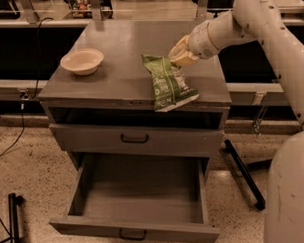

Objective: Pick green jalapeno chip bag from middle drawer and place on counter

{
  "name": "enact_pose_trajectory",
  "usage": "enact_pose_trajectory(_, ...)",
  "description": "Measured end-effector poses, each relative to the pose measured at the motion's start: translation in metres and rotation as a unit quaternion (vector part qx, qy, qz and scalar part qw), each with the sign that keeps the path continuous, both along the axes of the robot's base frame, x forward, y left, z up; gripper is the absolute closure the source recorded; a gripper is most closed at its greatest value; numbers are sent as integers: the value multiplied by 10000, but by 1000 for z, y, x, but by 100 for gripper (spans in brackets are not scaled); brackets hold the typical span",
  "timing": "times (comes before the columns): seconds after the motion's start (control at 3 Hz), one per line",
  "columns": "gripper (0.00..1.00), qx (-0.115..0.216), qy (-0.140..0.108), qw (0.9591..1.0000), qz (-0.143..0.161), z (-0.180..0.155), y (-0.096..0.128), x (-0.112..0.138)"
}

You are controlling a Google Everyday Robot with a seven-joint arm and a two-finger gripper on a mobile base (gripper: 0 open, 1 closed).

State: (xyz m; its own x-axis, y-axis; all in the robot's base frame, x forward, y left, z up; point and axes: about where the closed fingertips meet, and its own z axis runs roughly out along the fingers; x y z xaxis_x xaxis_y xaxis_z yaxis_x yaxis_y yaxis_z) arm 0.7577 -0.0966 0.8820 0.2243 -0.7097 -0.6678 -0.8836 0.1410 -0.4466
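Observation:
The green jalapeno chip bag (167, 84) slants up from the counter (114, 50), near its front right, with its lower end just over the front edge. My gripper (180, 54) is at the bag's upper right corner, low over the counter, touching or almost touching the bag. The middle drawer (138, 233), the lowest tier, is pulled out and shows only its bare grey floor.
A cream bowl (82, 61) sits on the counter's left side. The grey drawer above (135, 139) is closed. My white arm (248, 20) reaches in from the right, and my base (292, 193) fills the lower right. A black stand leg (14, 223) is on the floor at left.

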Motion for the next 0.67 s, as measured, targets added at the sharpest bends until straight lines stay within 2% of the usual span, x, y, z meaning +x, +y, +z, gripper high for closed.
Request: enact_pose_trajectory(0.67, 36, -69, 299, 9995, -42, -30, 8, 6)
